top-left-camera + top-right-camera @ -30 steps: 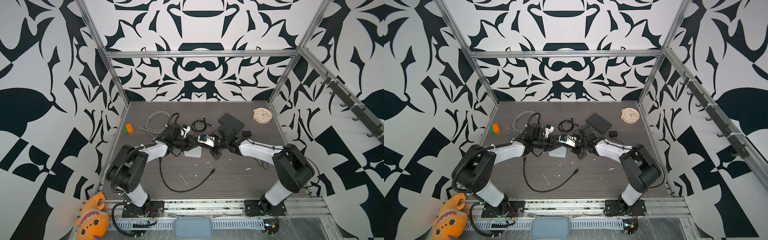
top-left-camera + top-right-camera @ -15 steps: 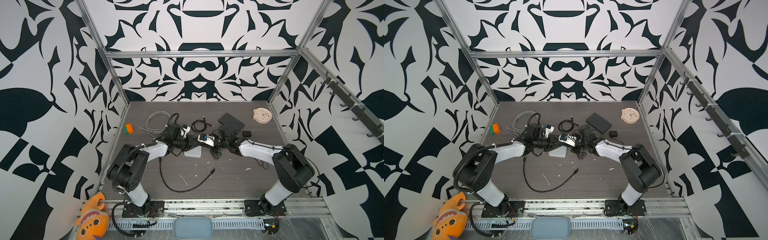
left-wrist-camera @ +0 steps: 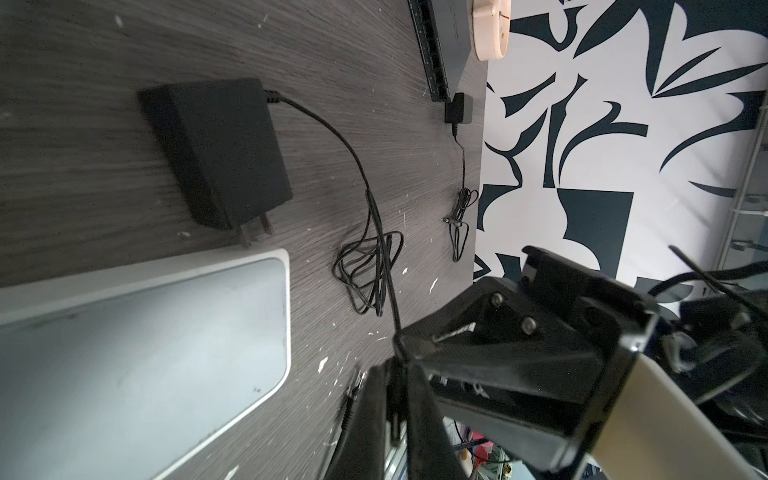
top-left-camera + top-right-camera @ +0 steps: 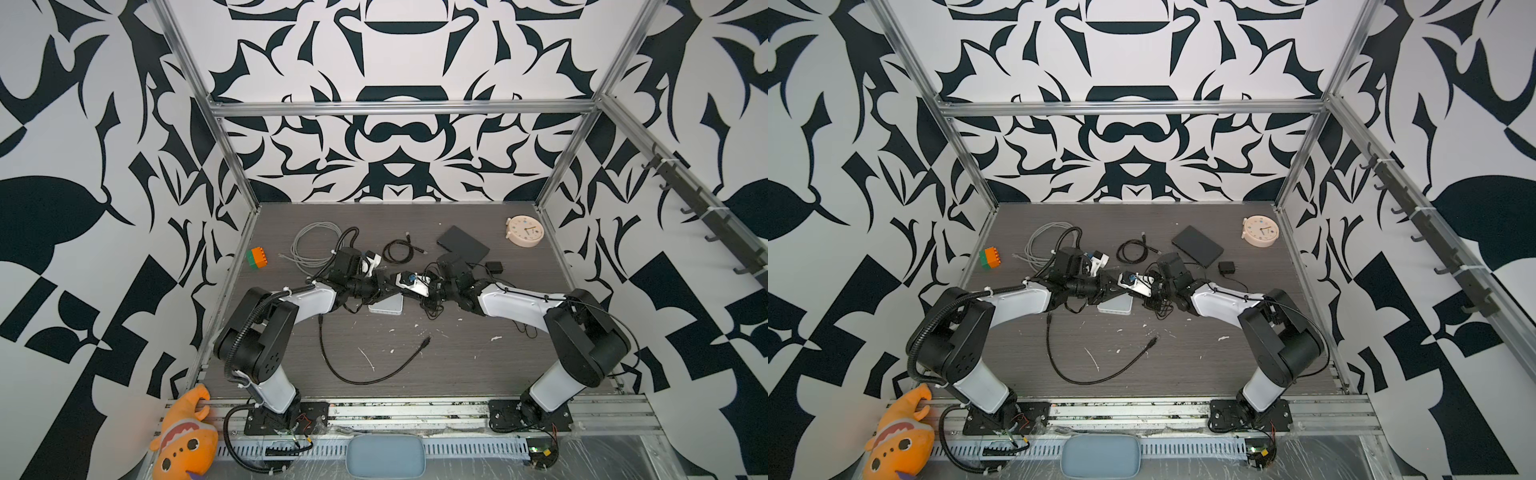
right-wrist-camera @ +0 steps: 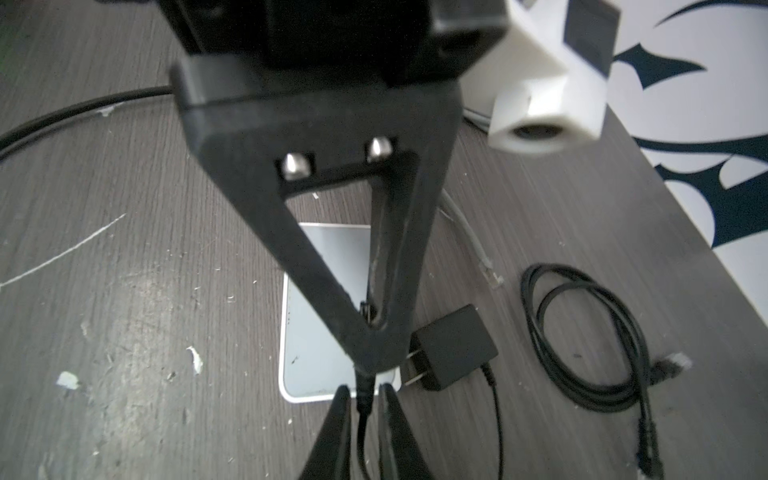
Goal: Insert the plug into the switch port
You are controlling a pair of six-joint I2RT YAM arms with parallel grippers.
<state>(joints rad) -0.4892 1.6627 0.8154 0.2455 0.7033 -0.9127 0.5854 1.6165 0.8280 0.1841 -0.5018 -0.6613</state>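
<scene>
Both grippers meet tip to tip over a white flat box [image 4: 386, 308] [image 5: 307, 353]. My left gripper [image 4: 388, 284] [image 3: 395, 374] is shut on the black plug [image 3: 396, 399] [image 5: 362, 395] at the end of a thin cord. That cord runs to a black adapter [image 3: 216, 153] [image 5: 455, 347] lying beside the white box. The jaws of my right gripper [image 4: 399, 289] [image 5: 361, 392] stand slightly apart, open, with the plug's cord between them. A black flat switch [image 4: 463, 247] [image 3: 440, 50] lies at the back right, with its row of ports facing the grippers.
A small second adapter [image 4: 494, 267] with its own thin cord sits by the switch. At the back are a clock [image 4: 524, 230], a grey cable coil [image 4: 316, 245], a black cable coil [image 4: 401, 249] and an orange-green brick [image 4: 257, 257]. A long black cable [image 4: 374, 374] loops across the front.
My left gripper has closed on the plug. My right gripper's jaws, shut on it before, have parted a little. Neither arm has visibly shifted.
</scene>
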